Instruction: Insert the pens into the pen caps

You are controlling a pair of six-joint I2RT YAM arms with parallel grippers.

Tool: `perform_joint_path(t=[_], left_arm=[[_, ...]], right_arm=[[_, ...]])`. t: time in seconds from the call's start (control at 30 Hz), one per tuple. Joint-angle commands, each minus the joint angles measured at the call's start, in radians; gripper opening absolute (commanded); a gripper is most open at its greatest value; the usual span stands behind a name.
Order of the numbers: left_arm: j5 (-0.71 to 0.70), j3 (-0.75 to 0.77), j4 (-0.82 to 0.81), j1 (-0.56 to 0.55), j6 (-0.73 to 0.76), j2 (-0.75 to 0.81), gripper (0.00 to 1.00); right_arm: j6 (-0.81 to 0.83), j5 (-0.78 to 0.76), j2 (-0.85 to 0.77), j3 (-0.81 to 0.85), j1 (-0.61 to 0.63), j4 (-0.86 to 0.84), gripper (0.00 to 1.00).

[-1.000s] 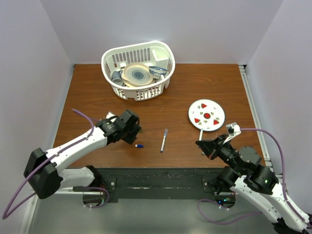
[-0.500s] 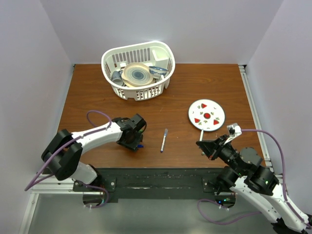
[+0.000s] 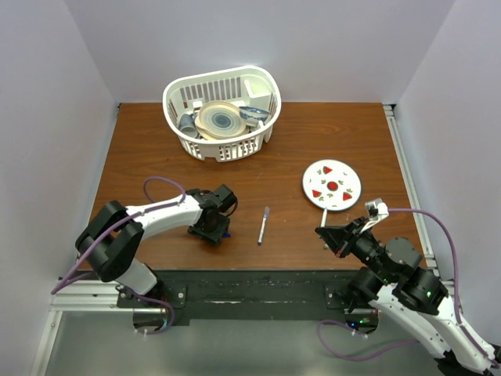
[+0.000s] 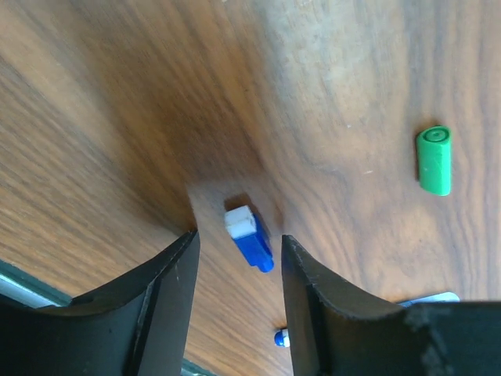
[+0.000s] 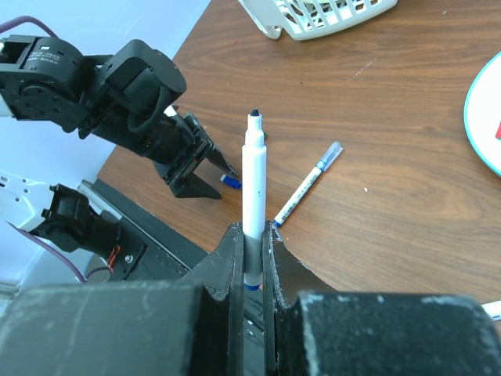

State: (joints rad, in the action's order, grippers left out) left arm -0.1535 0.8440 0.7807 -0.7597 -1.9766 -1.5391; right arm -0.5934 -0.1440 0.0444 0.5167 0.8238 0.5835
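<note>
A small blue pen cap (image 4: 250,239) with a white end lies on the wood between the fingers of my left gripper (image 4: 237,241), which is open and straddles it without touching. In the top view that blue cap (image 3: 225,234) sits at the left gripper (image 3: 213,233). A green pen cap (image 4: 434,160) lies farther off. My right gripper (image 5: 253,235) is shut on a white pen (image 5: 253,184), held upright with its dark tip up; the right gripper (image 3: 325,233) hovers at the near right. A second pen (image 3: 264,225) lies loose mid-table. The purple cap is out of view.
A white basket (image 3: 221,102) of dishes stands at the back. A strawberry-patterned plate (image 3: 332,185) lies on the right, just beyond the right gripper. A pen end (image 4: 279,338) shows behind the left gripper's right finger. The table's near edge is close below both grippers.
My left arm has swung toward the near edge, bringing its open fingers down around the blue cap. The right arm and its pen have not moved.
</note>
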Motion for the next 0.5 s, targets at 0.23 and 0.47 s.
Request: perform_joint_path(t=[0.23, 0.47], left_arm=[[-0.017, 0.043, 0.008, -0.003, -0.085, -0.084, 0.31], [-0.063, 0.059, -0.014, -0.003, 0.031, -0.052, 0.01]], right_arm=[[0.006, -0.003, -0.011, 0.0, 0.001, -0.007, 0.0], [-0.009, 0.072, 0.052, -0.015, 0.001, -0.055, 0.0]])
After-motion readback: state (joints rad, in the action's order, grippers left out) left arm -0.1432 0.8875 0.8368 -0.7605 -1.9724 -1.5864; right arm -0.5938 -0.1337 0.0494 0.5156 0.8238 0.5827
